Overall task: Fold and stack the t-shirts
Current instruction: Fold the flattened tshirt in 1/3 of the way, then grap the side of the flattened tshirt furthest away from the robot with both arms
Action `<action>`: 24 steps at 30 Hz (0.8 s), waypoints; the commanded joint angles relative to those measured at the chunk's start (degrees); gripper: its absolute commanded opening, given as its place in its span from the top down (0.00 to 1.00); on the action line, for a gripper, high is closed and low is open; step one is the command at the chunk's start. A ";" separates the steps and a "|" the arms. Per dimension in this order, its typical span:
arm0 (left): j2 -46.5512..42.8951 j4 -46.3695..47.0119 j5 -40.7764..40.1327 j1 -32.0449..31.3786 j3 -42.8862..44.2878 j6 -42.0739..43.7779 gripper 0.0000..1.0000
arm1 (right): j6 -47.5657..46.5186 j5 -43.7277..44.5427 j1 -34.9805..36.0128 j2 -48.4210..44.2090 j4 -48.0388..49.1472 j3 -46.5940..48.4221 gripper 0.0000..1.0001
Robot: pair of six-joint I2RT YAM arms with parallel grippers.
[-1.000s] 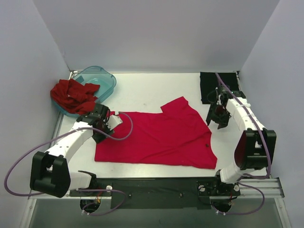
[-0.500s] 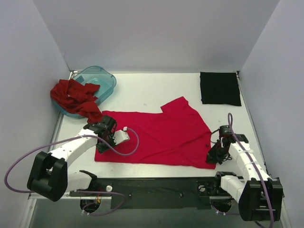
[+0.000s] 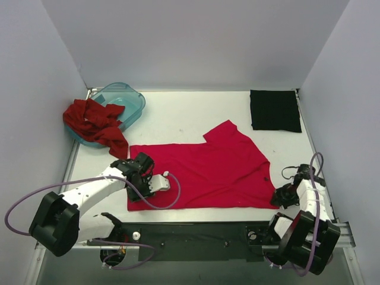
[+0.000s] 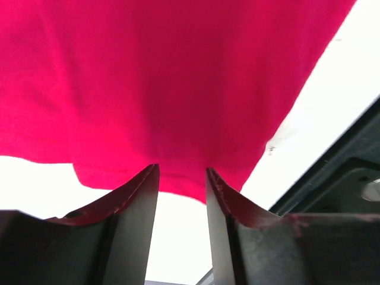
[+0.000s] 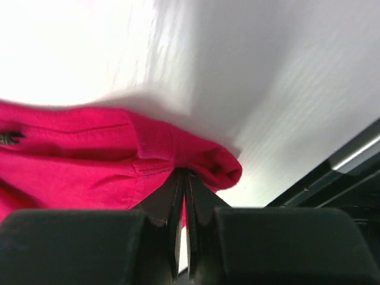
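Left gripper and right gripper have pulled back to the pink tee's near corners.
Right pinches the hem, left gapes; a crumpled red tee spills over the translucent teal tub.

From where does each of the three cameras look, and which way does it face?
Top external: fixed above and behind the arm bases, looking down at the white table with the bright crimson-pink cloth t-shirt spread out; left arm and right arm show.
Left wrist: on the left arm, facing a corner of the t-shirt; the left pincer, fingers parted, shows.
Right wrist: on the right arm, low over the table; the right pincer is shut on the t-shirt's hem corner.
Shared: all three show the same t-shirt.
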 commanded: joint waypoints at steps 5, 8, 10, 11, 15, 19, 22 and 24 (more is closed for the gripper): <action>-0.02 -10.73 16.33 9.66 21.06 -0.32 0.37 | -8.50 -0.27 -12.15 -0.03 -1.83 15.09 0.94; 7.60 -10.64 17.49 16.45 31.59 -0.85 0.33 | -14.29 -4.77 -4.61 3.21 -0.43 26.28 0.68; 13.66 -9.86 15.48 20.06 35.99 -0.85 0.32 | -18.69 -4.33 2.87 8.56 -0.51 35.51 0.49; 16.83 -9.51 14.59 22.07 37.24 -0.59 0.32 | -21.32 -2.59 8.11 13.28 -0.78 41.71 0.47; 25.63 -9.15 10.46 24.73 44.36 1.26 0.30 | -29.40 1.03 20.37 29.04 -3.59 59.41 0.43; 30.21 -10.20 9.75 26.13 48.24 4.33 0.29 | -33.99 -0.63 27.23 45.12 -5.78 74.89 0.43; 32.32 -10.73 10.36 27.10 49.56 7.31 0.29 | -35.84 -1.08 29.78 57.93 -8.41 86.99 0.43; 33.03 -11.08 11.59 27.45 49.91 9.16 0.29 | -36.37 -1.16 30.49 65.49 -9.91 93.67 0.43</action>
